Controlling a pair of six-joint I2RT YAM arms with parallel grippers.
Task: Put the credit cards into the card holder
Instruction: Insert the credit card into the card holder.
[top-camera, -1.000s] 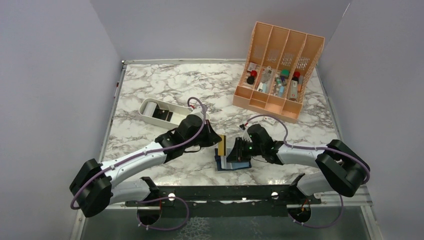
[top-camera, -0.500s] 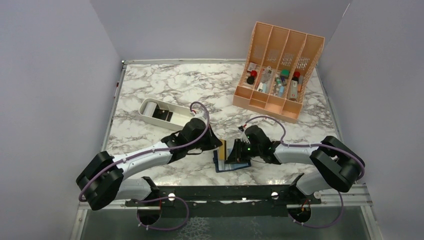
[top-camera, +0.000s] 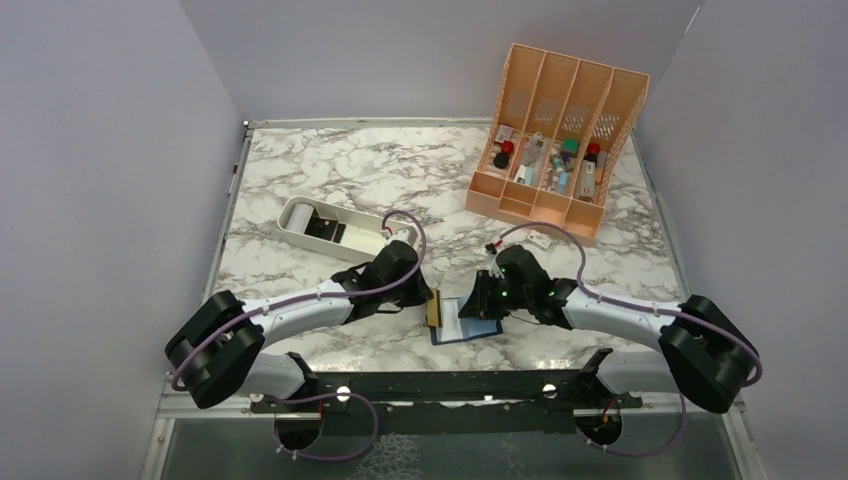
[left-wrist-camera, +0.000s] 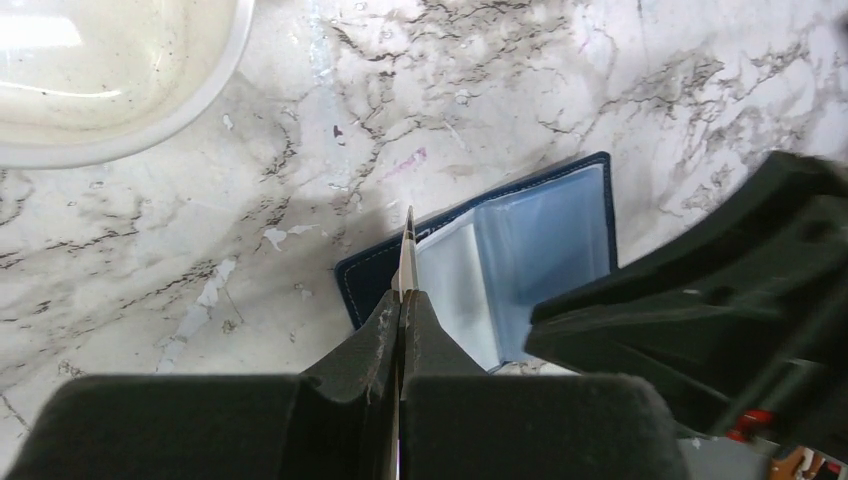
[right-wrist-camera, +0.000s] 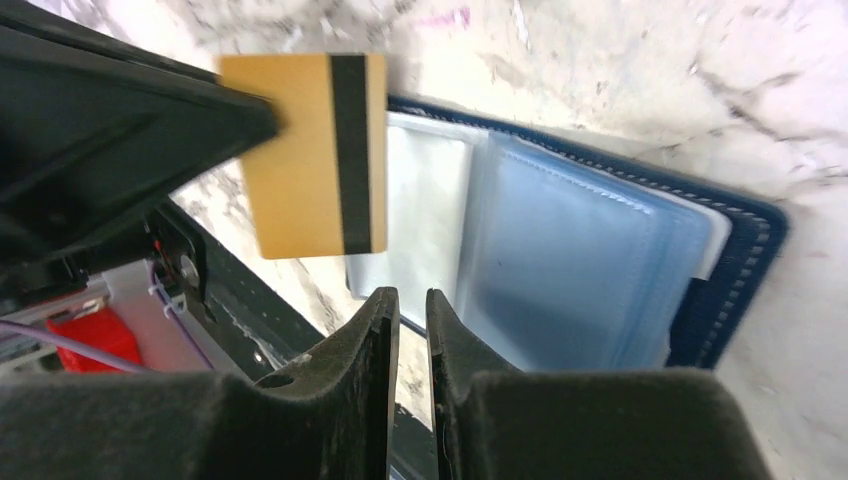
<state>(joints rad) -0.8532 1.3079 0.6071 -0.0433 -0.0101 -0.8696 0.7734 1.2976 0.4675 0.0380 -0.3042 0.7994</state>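
**Gold card held on edge over the open card holder**

Top view: a marble table (top-camera: 330, 165) sits between plain grey walls, with an orange file organizer (top-camera: 555, 130) at the back right and a white tray (top-camera: 297, 237) at the left. Both arms meet near the front edge. The left gripper (top-camera: 432, 300) holds a gold credit card (top-camera: 435, 309) at the left edge of the navy card holder (top-camera: 468, 330), which lies open on the table. The right gripper (top-camera: 478, 305) is over the holder's far side.

Left wrist: the fingers are pinched tight on the card, seen edge-on, above the holder's left border.

Right wrist: the card's black stripe faces this camera, beside the holder's clear pockets. The right fingers stand a narrow slit apart at the pockets' edge. Whether they pinch a leaf cannot be told.
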